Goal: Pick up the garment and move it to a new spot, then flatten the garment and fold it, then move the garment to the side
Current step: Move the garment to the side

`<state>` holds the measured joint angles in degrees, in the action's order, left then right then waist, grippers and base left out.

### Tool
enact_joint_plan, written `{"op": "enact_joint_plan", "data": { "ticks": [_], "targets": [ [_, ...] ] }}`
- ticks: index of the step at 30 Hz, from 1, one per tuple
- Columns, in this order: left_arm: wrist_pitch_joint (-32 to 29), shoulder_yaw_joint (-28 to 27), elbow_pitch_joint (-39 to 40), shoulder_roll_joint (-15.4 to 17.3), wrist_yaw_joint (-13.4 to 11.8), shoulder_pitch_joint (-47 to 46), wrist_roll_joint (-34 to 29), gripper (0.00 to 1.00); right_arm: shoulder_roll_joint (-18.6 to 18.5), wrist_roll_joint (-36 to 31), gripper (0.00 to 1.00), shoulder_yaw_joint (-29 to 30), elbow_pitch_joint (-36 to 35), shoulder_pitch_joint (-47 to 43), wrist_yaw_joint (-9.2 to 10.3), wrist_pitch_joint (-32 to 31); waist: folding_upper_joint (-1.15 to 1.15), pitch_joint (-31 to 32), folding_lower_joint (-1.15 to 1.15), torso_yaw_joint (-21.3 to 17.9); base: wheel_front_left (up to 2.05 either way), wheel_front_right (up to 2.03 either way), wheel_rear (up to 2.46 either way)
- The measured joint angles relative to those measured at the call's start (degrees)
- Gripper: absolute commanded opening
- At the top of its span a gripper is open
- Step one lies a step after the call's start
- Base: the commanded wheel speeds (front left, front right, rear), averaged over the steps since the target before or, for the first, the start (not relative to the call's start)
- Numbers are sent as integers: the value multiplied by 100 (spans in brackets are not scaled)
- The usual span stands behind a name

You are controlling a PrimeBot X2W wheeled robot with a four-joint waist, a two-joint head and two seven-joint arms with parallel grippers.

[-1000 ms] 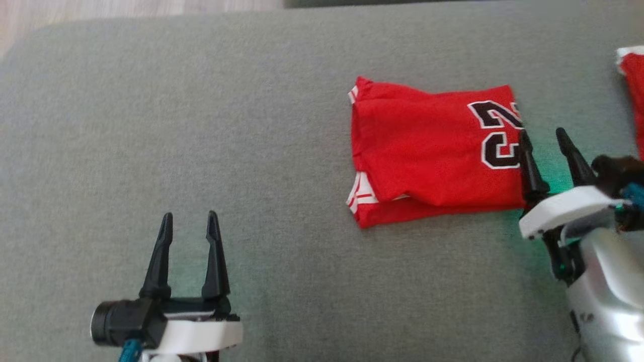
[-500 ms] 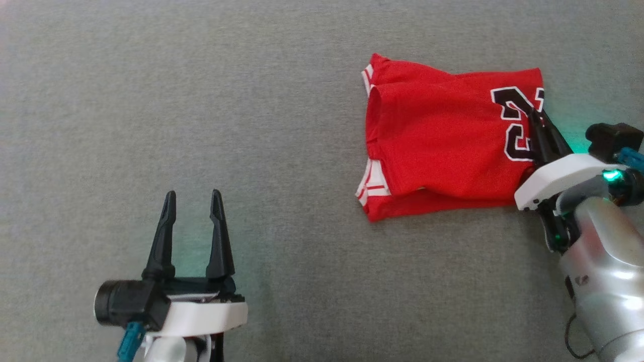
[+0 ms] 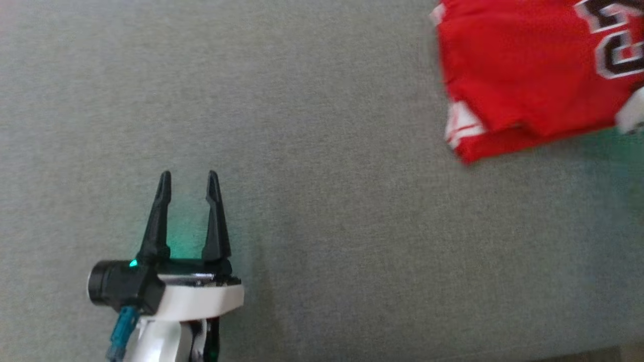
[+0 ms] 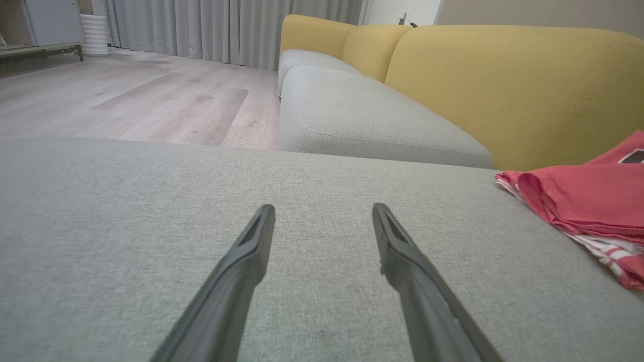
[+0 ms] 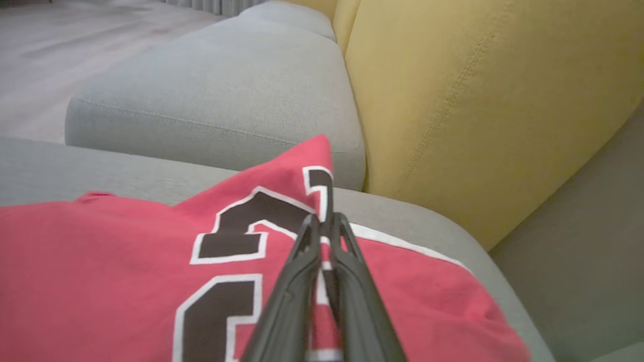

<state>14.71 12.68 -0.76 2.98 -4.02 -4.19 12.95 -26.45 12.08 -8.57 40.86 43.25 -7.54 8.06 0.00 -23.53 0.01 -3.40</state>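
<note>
The garment [image 3: 523,75] is a folded red jersey with a black number and white trim, lying on the grey cushion [image 3: 322,151] at the head view's upper right. My right gripper [image 5: 324,217] is shut on its edge beside the number, and the cloth [image 5: 126,251] rises to a peak at the pinch. The white housing of that gripper [image 3: 633,111] shows at the head view's right edge. My left gripper [image 3: 187,175] stands open at the lower left with nothing between its fingers [image 4: 322,208]. It is well apart from the garment [image 4: 588,201].
A yellow sofa back [image 5: 478,100] rises just behind the garment. Another grey seat cushion [image 4: 362,120] continues beyond it. Wooden floor [image 4: 126,95] and curtains [image 4: 226,25] lie past the cushion's far edge. Bare grey fabric spreads around my left gripper.
My right gripper went from open beside the garment's edge to shut on it. The head view has shifted, so the garment now shows at its upper right. The left gripper stays open.
</note>
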Motion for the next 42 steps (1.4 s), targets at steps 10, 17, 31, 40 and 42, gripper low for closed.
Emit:
{"op": "enact_joint_plan", "data": {
  "ticks": [10, 17, 31, 40, 42],
  "targets": [
    [0, -15, 2, 0, 107, -406, -149, 100, -1047, -309, 86, 1216, -1167, -54, 0, -815, 0, -616, 0, -186, 0, 0, 0],
    [0, -1, -66, -3, 153, -623, -149, 100, -857, -848, 100, 2184, -1807, -463, 0, -940, 0, -753, 0, 37, 0, 0, 0],
    [0, 53, -165, -7, 42, -332, 133, 100, 996, 4, 100, 1225, -1383, -1931, 0, 222, 0, 78, -2, 450, 0, 0, 0],
    [0, -105, -215, -7, -154, 171, 243, 100, 1618, 571, 100, -24, -1225, -2506, 0, 616, 0, 1066, -2, 599, 0, 0, 0],
    [0, -180, -199, -5, -153, 331, 227, 100, 1733, 563, 100, -42, -1541, -2841, 0, 625, 0, 1308, -3, 613, 0, 0, 0]
  ]
}}
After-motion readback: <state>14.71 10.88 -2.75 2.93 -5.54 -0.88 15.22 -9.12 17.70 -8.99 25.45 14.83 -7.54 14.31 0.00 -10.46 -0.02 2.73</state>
